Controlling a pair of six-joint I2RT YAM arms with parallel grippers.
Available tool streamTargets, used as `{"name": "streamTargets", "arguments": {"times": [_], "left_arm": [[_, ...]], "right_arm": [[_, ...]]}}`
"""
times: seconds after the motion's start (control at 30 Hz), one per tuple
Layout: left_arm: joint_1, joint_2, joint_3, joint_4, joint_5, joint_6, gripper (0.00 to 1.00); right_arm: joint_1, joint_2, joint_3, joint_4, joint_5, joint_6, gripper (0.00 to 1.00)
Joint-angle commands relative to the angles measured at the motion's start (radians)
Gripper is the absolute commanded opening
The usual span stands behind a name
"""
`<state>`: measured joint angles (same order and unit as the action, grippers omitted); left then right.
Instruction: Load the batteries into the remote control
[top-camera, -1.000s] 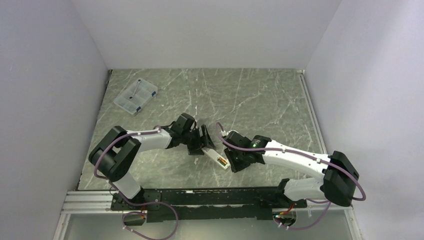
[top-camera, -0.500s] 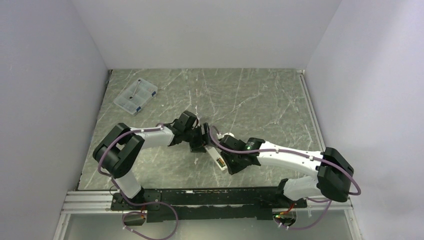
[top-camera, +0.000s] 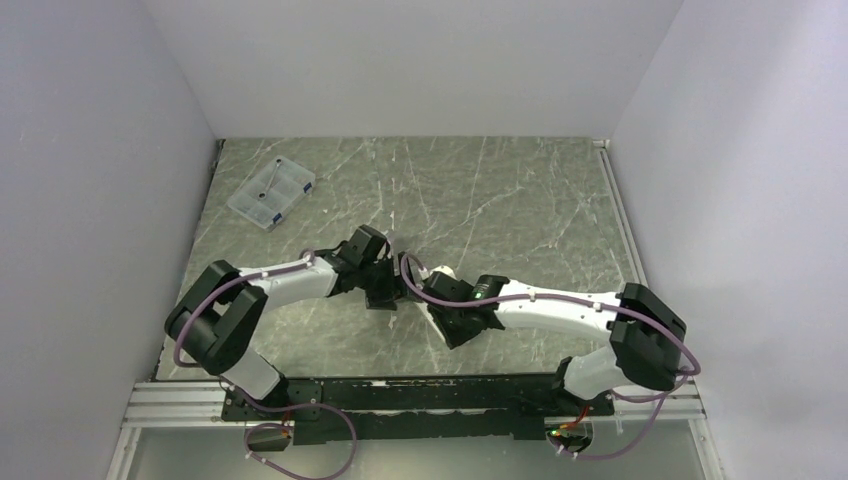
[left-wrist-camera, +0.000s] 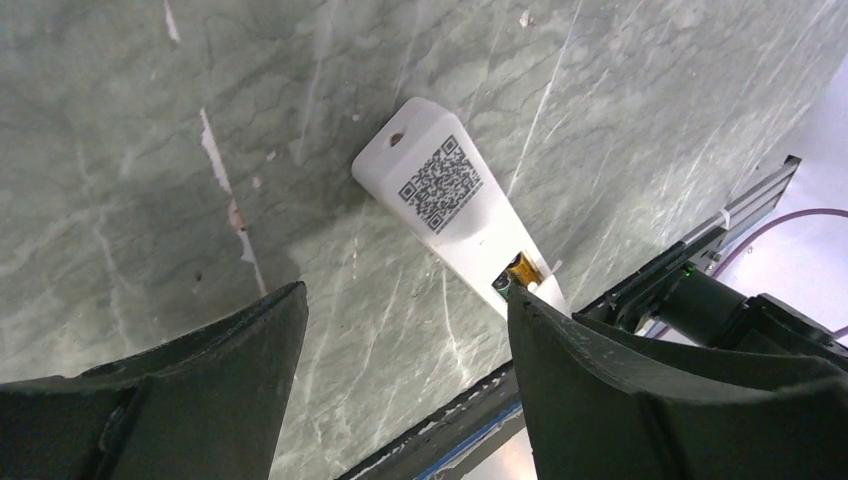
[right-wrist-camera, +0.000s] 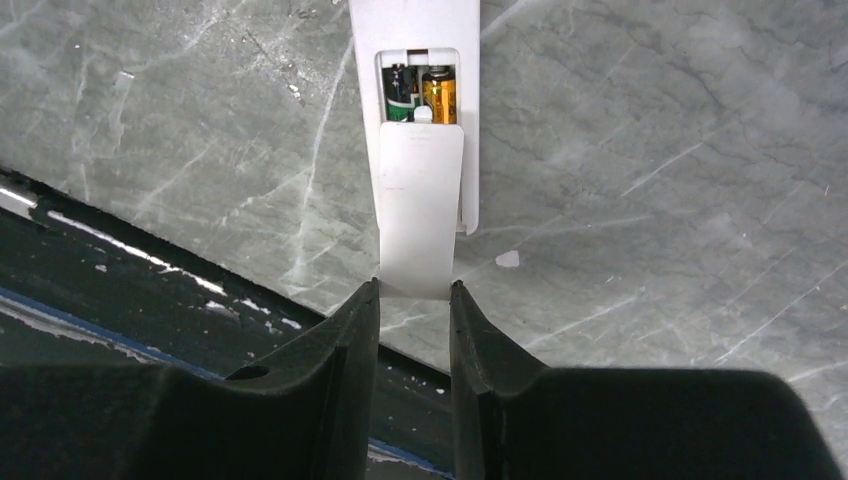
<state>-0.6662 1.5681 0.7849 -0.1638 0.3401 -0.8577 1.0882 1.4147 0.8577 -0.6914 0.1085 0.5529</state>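
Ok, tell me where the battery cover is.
Right wrist view, centre: the cover is pinched by the right gripper, lying on the remote control just short of the batteries.

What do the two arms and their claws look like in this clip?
The left arm and right arm both have white links, black joint housings and looped purple cables. A green light shows near the right wrist. The left claw and right claw have dark fingers.

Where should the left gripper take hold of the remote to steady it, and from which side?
Grip the remote at the end with the QR code, across its two long edges, coming down from above. It lies flat, back up, narrower than the open left gripper. The other end is taken: the right gripper holds the cover there, by the batteries.
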Motion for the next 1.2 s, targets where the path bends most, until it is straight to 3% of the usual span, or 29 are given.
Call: {"name": "streamTargets", "arguments": {"times": [0.0, 1.17], "left_arm": [[0.002, -0.064, -0.016, -0.059, -0.038, 0.044, 0.78], [0.001, -0.092, -0.036, -0.077, -0.024, 0.064, 0.78]], "right_arm": [[0.006, 0.026, 0.045, 0.03, 0.034, -0.016, 0.13], [0.006, 0.098, 0.069, 0.048, 0.062, -0.077, 0.21]]}}
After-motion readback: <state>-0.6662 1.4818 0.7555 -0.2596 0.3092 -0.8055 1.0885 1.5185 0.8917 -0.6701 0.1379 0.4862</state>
